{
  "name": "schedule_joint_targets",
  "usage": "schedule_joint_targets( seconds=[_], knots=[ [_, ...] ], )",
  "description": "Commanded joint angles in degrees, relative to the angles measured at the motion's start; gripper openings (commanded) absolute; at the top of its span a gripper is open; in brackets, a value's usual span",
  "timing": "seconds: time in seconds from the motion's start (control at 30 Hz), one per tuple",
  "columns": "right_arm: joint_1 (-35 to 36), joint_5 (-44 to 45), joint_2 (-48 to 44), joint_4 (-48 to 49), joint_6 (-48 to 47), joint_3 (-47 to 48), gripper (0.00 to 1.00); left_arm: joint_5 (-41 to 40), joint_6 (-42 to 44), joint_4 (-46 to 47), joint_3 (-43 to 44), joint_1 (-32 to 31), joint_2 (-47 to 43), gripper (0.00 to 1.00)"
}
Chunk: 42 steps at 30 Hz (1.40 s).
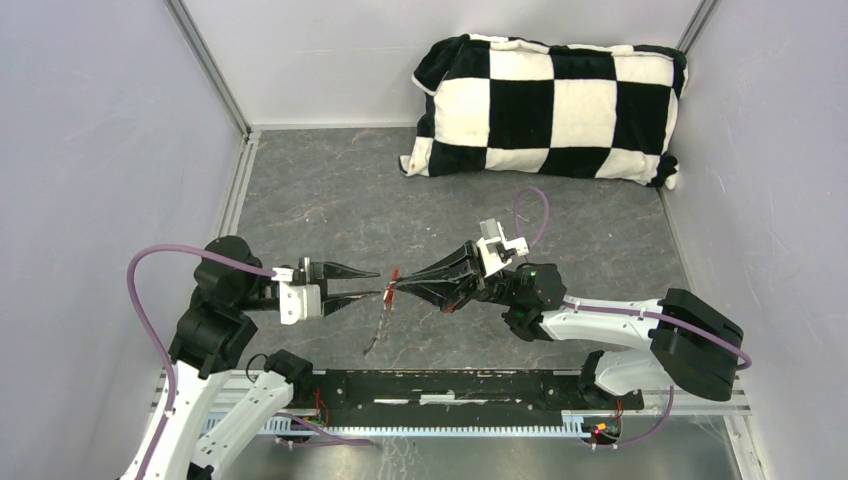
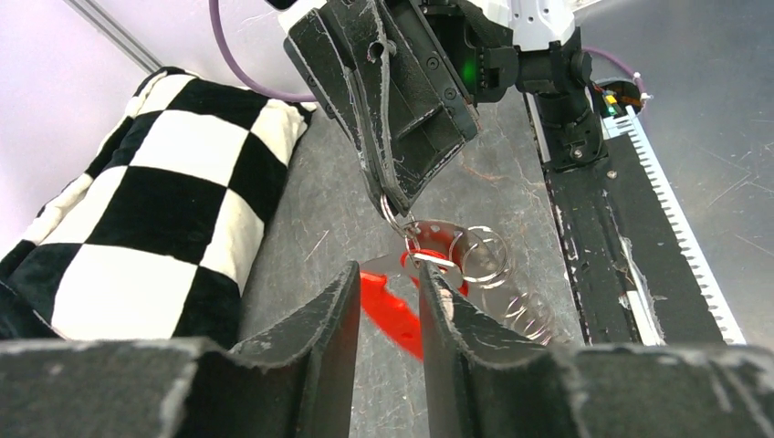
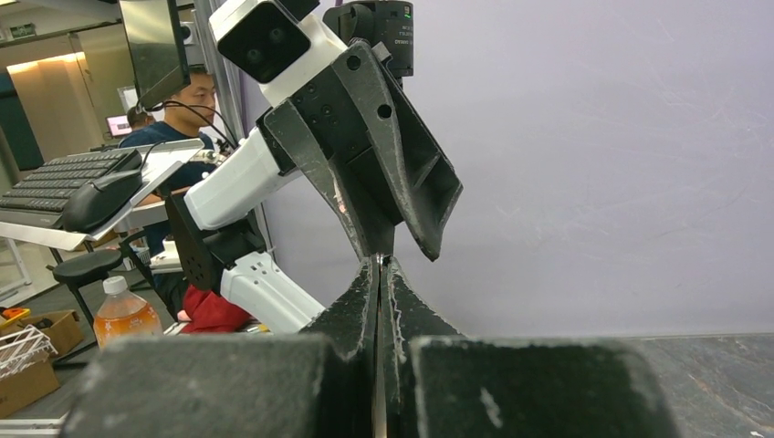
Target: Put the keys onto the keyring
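Observation:
My right gripper (image 1: 397, 285) is shut on the keyring (image 2: 479, 255), pinching one thin silver ring at its fingertips (image 2: 394, 205). More silver rings and the long red fob (image 2: 394, 315) hang below it above the grey table (image 1: 330, 200). From the left, my left gripper (image 1: 379, 283) reaches in, its jaws open with a narrow gap. In the left wrist view the fob shows through that gap (image 2: 388, 267), and a ring rests against the right fingertip (image 2: 431, 278). I cannot pick out the keys among the rings. In the right wrist view my right fingers (image 3: 392, 301) are pressed together.
A black-and-white checked cushion (image 1: 548, 105) lies against the back wall. A black rail (image 1: 450, 385) runs along the table's near edge between the arm bases. Pale walls close in the left and right sides.

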Motion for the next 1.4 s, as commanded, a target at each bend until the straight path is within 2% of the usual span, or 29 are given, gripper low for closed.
schedule_joint_targets(
  seconds=[0.0, 0.37, 0.6, 0.77, 0.9, 1.07, 1.27, 1.37],
  knots=[
    [-0.23, 0.54, -0.64, 0.80, -1.39, 2.82, 0.01, 2.79, -3.34, 1.79, -0.29, -0.05, 0.85, 0.34],
    [-0.18, 0.93, -0.48, 0.04, -1.92, 3.09, 0.01, 5.76, -8.72, 1.74, -2.03, -0.05, 1.86, 0.30],
    [-0.17, 0.61, -0.43, -0.09, -1.92, 3.05, 0.01, 0.85, -7.43, 1.74, -1.63, -0.05, 2.33, 0.24],
    [-0.19, 0.73, -0.39, -0.06, -1.87, 2.79, 0.00, 1.63, -8.06, 2.41, -1.63, -0.07, 2.17, 0.23],
    [-0.17, 0.79, -0.49, -0.06, -1.86, 2.78, 0.01, 1.98, -7.60, 2.38, -2.16, -0.06, 1.89, 0.15],
    [-0.11, 1.51, -0.24, -0.15, -1.61, 2.95, 0.01, 2.68, -3.92, 2.42, -3.31, -0.05, 0.49, 0.06],
    [0.48, 3.85, 0.16, -0.96, -2.02, 3.39, 0.01, 6.63, 4.64, 2.51, -5.25, -0.05, -1.51, 0.03],
    [1.07, 5.64, -0.20, -2.60, -2.78, 3.49, 0.01, 6.16, 7.92, 2.51, -5.43, -0.08, -1.17, 0.02]
  ],
)
